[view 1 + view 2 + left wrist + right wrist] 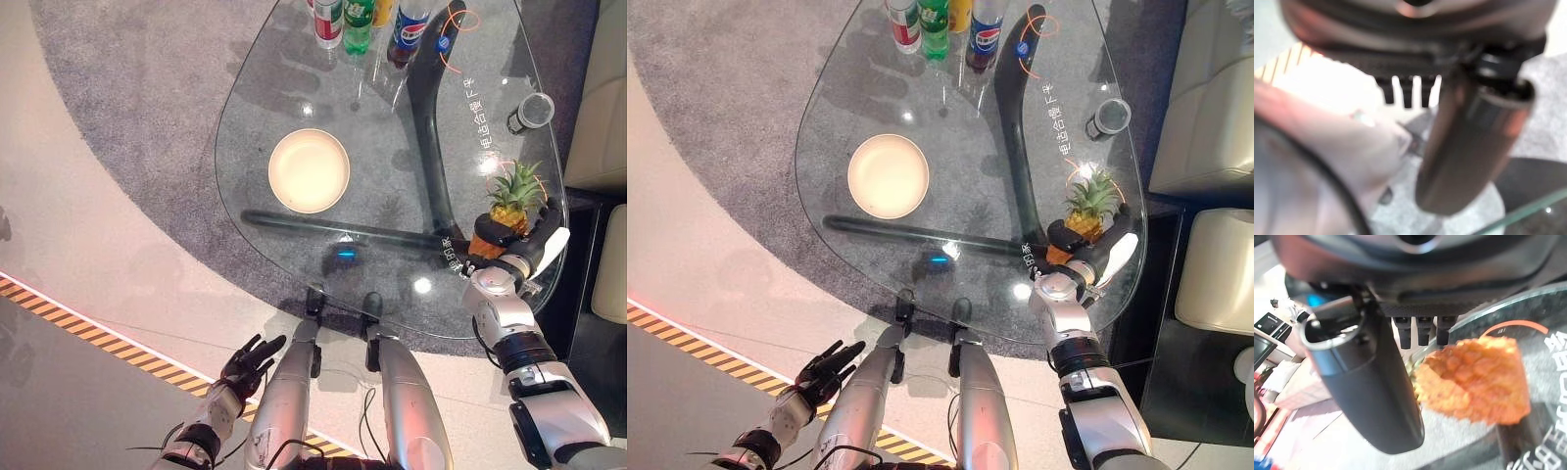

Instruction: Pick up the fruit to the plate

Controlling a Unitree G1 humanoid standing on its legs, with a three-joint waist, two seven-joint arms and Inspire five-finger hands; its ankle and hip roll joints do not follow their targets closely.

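Nearest the camera, low and off the table's near-left edge: the left hand (250, 362), dark fingers spread and relaxed over pale floor with a yellow-and-black striped strip (127, 352) — nothing in its grasp.

At the near-right rim of the glass table (245, 127): the right hand (517, 238), open around the pineapple (507, 208). Dark thumb reaching across the orange body of the fruit, white-covered back of the hand standing out on the far-right side; green crown tilting up and away, clear of the fingers. From the right wrist view, the orange flesh (1474, 379) sitting just past the fingertips (1422, 330), thumb bulking beside it. Whether the fruit's base rests on the glass or hangs just above it — cannot tell.

Toward the table's middle, well apart from the pineapple: a round cream plate (309, 170), bare. Beneath the glass, a dark forked frame (426, 127) running between plate and fruit.

Farther right, near the rim: a small dark cup (530, 112) with a clear top.

At the far edge: a cluster of bottles (358, 20) — red, green, yellow and blue labels — upright and close together. Beyond, grey carpet (127, 88) under the table and cream seats (1215, 108) along the right side.
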